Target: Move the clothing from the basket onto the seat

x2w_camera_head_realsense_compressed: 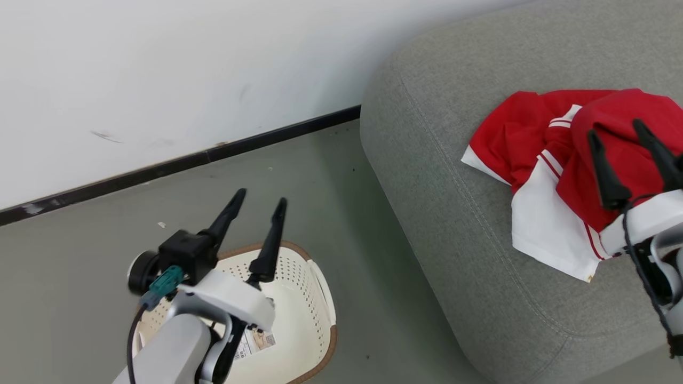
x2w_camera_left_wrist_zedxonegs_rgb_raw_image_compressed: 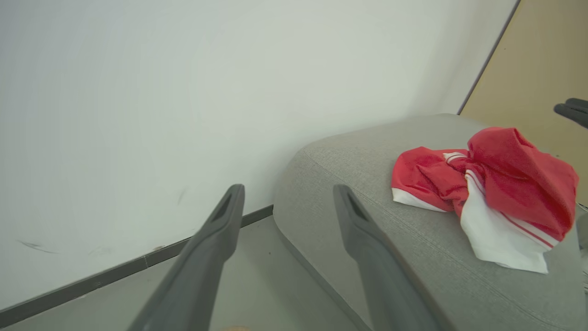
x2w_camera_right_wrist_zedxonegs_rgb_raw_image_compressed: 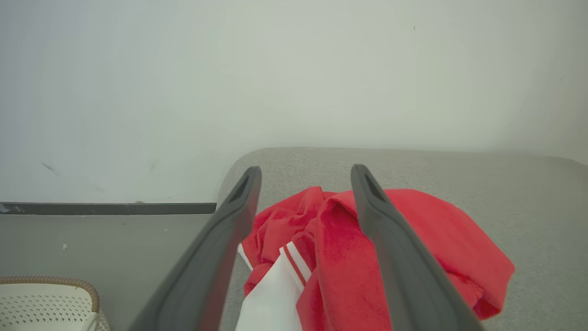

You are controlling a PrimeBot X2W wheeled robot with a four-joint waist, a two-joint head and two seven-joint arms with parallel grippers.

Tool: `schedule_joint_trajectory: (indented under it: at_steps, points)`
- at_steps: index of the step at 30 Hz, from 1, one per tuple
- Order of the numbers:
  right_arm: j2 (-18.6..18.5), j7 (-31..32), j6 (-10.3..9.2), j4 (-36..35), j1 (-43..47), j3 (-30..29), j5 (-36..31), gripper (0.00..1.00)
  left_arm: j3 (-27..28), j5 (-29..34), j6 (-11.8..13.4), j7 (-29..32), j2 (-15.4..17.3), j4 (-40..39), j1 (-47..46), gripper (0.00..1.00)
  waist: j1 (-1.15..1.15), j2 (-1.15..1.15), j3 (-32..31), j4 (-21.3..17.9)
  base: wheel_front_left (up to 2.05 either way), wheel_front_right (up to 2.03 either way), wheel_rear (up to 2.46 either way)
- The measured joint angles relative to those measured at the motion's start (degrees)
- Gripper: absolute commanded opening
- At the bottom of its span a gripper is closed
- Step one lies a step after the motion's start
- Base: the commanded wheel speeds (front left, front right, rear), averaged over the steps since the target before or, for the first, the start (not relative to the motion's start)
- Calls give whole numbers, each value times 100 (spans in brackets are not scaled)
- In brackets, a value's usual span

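The red-and-white clothing (x2w_camera_head_realsense_compressed: 539, 160) is lying crumpled on the grey seat (x2w_camera_head_realsense_compressed: 453, 213). The basket (x2w_camera_head_realsense_compressed: 315, 298) is looking empty, though the left gripper (x2w_camera_head_realsense_compressed: 262, 196), hovering over it, is hiding part of its floor. That gripper and the right gripper (x2w_camera_head_realsense_compressed: 614, 128) are both gaping wide, gripping nothing, so the task is probably still under way.

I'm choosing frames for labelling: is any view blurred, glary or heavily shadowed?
Head view: soft even light, no glare; clothing and basket sharp. Left wrist view: the left gripper looks soft-edged, seat crisp. Right wrist view: right gripper likewise soft, clothing detailed.
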Motion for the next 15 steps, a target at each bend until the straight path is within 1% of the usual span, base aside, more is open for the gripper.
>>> schedule_joint_trajectory:
  at_steps: [4, 8, 12, 13, 15]
  points:
    - [149, 0, 0, -240, 16, 189, -88, 100, 261, -48, 175, -52, 70, 52, 257, 100, 0, 0, -115, 109, 0, 0, 0]
    - [285, 0, 0, -336, 57, 335, -145, 100, 513, -134, 357, -100, 133, 66, 468, 100, 0, 0, -221, 248, 0, 0, 0]
    - [495, 0, 0, -401, 164, 466, -223, 100, 743, -126, 554, -152, 226, 76, 666, 100, 0, 0, -322, 405, 0, 0, 0]
    - [612, 0, 0, -450, 232, 523, -280, 100, 867, -137, 633, -157, 220, 69, 776, 100, 0, 0, -372, 486, 0, 0, 0]
    - [720, 0, 0, -454, 281, 553, -338, 100, 962, -157, 700, -171, 211, 53, 900, 100, 0, 0, -420, 568, 0, 0, 0]
